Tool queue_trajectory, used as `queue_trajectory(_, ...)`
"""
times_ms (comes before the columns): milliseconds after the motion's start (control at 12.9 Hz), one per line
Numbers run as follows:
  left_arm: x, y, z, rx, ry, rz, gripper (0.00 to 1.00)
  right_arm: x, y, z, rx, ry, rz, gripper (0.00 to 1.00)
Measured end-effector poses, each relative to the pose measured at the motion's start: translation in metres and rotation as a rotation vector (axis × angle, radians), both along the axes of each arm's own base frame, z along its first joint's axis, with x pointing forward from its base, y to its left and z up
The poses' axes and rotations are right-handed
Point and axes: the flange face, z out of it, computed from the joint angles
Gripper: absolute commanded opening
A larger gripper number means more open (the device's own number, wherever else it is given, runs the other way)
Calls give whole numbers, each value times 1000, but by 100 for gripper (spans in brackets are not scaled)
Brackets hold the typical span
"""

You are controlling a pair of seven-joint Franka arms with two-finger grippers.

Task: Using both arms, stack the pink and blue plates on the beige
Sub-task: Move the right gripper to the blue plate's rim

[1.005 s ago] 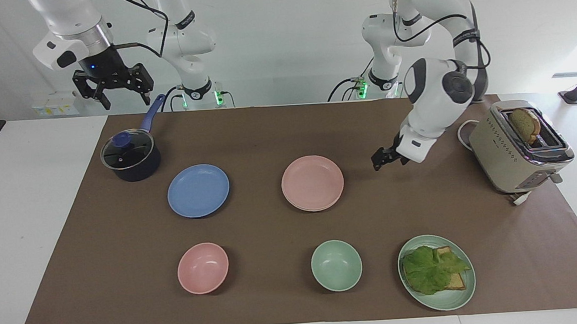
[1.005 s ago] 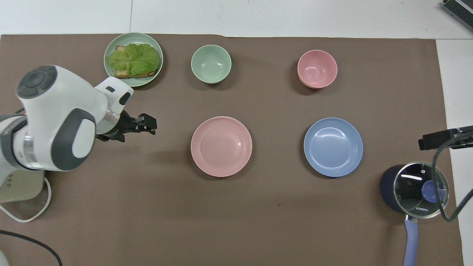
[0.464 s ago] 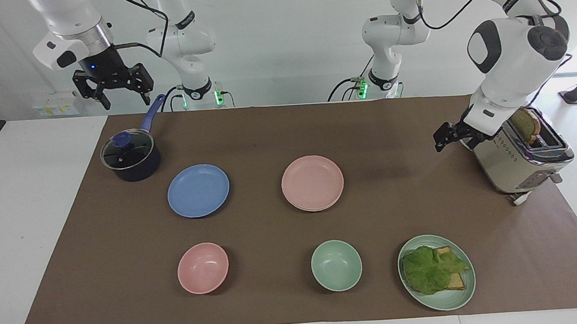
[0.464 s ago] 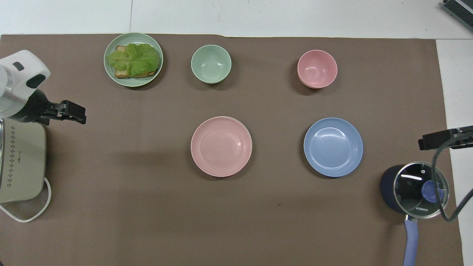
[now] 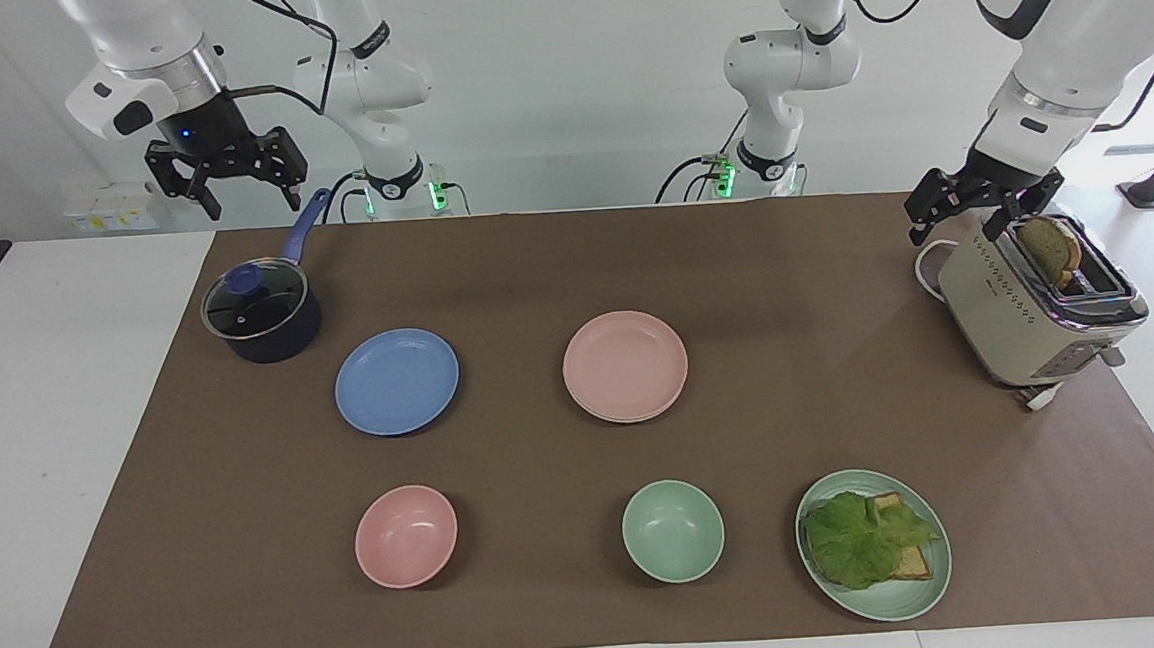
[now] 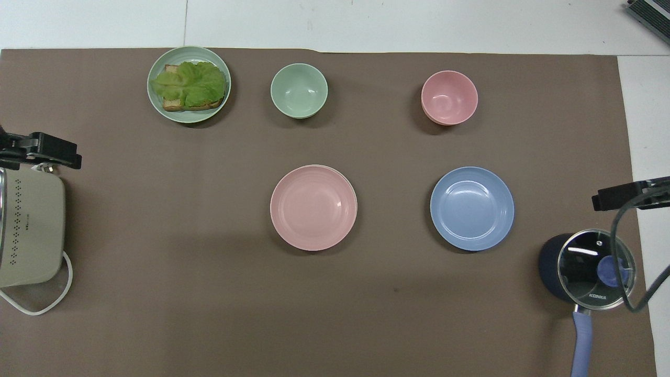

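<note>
Reading the one legible word first, I find "KONKA" printed on the glass lid of the dark saucepan [image 6: 586, 272], which sits at the right arm's end of the brown mat [image 5: 533, 267]. My right gripper [image 5: 227, 175] hangs in the air over that end of the table, clear of the saucepan's blue handle, its fingers spread and holding nothing. My left gripper [image 5: 980, 201] hangs over the beige toaster [image 5: 1027, 311], by the slot where a slice of bread [image 5: 1050, 247] stands, its fingers spread and empty too. The pink plate [image 5: 625, 365] lies in the middle of the mat, well apart from both grippers; a pale rim peeks from under it in the facing view, though I cannot tell for sure what lies beneath. The blue plate [image 5: 396, 381] lies flat beside it toward the right arm's end, just beside the saucepan and apart from the right gripper above. Farther from the robots sit a pink bowl [image 5: 406, 536], a green bowl [image 5: 673, 531] and a green plate [image 5: 914, 594] carrying toast with lettuce [image 5: 866, 539].
</note>
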Motion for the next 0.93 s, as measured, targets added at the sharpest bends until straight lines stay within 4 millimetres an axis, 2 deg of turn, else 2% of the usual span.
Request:
queue_trajectory(232, 0, 4, 1, 0, 0, 7, 100, 8, 6, 3, 1, -60, -25, 100)
queue_trajectory(464, 0, 9, 1, 0, 0, 17, 100, 23, 17, -7, 2, -95, -43, 100)
queue_trajectory(618, 0, 9, 1, 0, 0, 16, 100, 39, 15, -34, 0, -88, -47, 100)
queue_trajectory(773, 0, 9, 1, 0, 0, 16, 100, 53, 15, -76, -1, -71, -43, 100)
queue_trajectory(927, 0, 9, 1, 0, 0, 16, 100, 57, 18, -125, -1, -51, -27, 100)
